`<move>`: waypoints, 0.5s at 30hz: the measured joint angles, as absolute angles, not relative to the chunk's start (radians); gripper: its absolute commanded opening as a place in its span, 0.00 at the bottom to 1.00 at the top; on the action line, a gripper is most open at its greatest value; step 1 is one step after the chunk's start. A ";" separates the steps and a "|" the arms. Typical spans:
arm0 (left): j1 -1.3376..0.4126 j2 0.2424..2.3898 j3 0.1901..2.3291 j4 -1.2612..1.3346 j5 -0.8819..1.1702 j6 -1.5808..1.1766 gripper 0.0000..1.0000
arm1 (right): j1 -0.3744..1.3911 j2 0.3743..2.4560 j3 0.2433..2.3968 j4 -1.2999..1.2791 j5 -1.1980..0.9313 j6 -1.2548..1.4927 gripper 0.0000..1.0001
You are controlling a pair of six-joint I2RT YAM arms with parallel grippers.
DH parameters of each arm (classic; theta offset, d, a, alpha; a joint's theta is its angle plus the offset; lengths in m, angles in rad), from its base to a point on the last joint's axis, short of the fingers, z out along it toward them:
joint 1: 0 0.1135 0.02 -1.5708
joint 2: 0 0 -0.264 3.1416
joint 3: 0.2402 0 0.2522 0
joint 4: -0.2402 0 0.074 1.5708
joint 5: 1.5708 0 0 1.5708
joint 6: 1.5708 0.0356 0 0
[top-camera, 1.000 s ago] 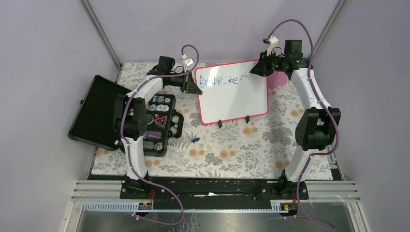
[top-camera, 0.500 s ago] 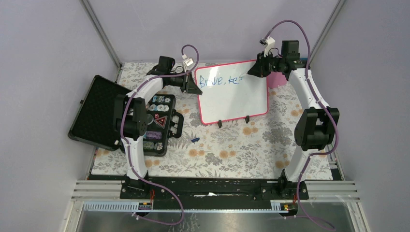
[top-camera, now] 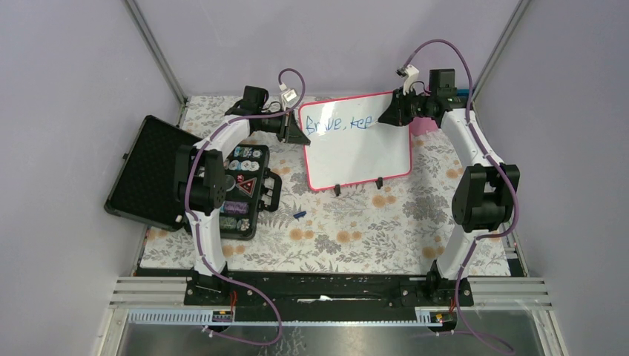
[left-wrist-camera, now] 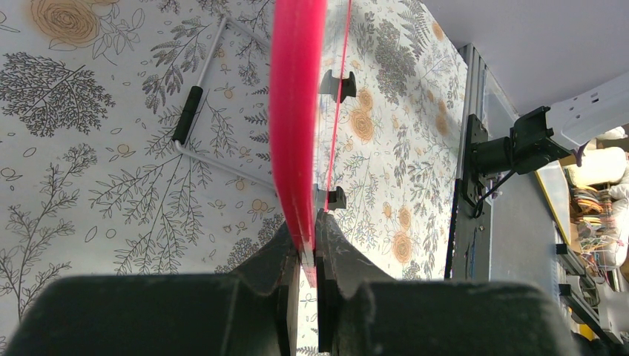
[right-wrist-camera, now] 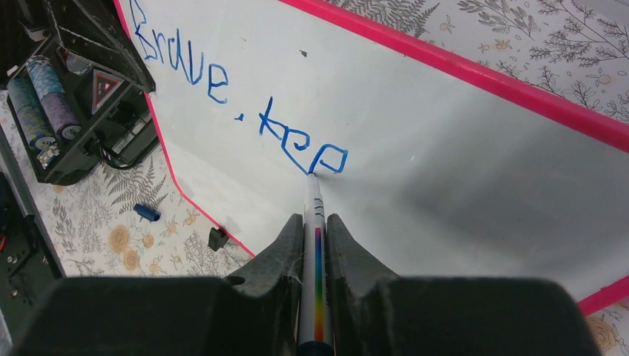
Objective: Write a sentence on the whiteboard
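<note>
The whiteboard (top-camera: 360, 156) stands tilted at the back of the table on two black feet, red-pink frame around it. My left gripper (top-camera: 300, 133) is shut on its left edge; in the left wrist view the frame edge (left-wrist-camera: 297, 111) runs up from between the jaws of the left gripper (left-wrist-camera: 307, 248). My right gripper (top-camera: 387, 116) is shut on a white marker (right-wrist-camera: 314, 215) with a rainbow stripe. The marker tip touches the board at the end of the sentence (right-wrist-camera: 222, 96), blue lettering reading about "Brave, kep" on the top line.
An open black case (top-camera: 241, 185) with poker chips lies left of the board, its lid (top-camera: 148, 170) spread further left. A blue marker cap (top-camera: 300, 215) lies on the floral cloth in front. A pink object (top-camera: 423, 124) shows behind the board's right edge.
My right gripper has moved slightly down the board with the marker, and another blue letter has appeared after "ke". The left gripper and the board have stayed put.
</note>
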State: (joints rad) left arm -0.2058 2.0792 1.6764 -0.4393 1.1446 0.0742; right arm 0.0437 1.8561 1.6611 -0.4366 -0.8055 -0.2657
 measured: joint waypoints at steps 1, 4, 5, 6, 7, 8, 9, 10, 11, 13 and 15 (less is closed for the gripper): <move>-0.206 2.079 1.676 -0.439 1.145 0.074 0.00 | 0.043 1.855 1.661 -0.437 -0.805 -0.266 0.00; -0.206 2.079 1.676 -0.439 1.145 0.074 0.00 | 0.037 1.854 1.661 -0.437 -0.805 -0.266 0.00; -0.206 2.079 1.676 -0.439 1.145 0.074 0.00 | 0.035 1.854 1.661 -0.437 -0.805 -0.267 0.00; -0.206 2.079 1.676 -0.439 1.145 0.074 0.00 | 0.033 1.854 1.661 -0.437 -0.805 -0.268 0.00; -0.206 2.079 1.676 -0.439 1.145 0.074 0.00 | 0.029 1.854 1.661 -0.438 -0.805 -0.270 0.00; -0.206 2.079 1.676 -0.439 1.145 0.074 0.00 | 0.025 1.854 1.661 -0.439 -0.805 -0.271 0.00; -0.206 2.079 1.676 -0.439 1.145 0.074 0.00 | 0.022 1.854 1.661 -0.440 -0.805 -0.273 0.00; -0.206 2.079 1.676 -0.439 1.145 0.074 0.00 | 0.019 1.854 1.661 -0.444 -0.805 -0.274 0.00; -0.206 2.079 1.676 -0.439 1.145 0.074 0.00 | 0.017 1.853 1.661 -0.447 -0.805 -0.276 0.00; -0.206 2.079 1.676 -0.439 1.145 0.074 0.00 | 0.015 1.851 1.661 -0.453 -0.804 -0.281 0.00; -0.206 2.079 1.676 -0.439 1.145 0.074 0.00 | 0.015 1.851 1.661 -0.456 -0.804 -0.285 0.00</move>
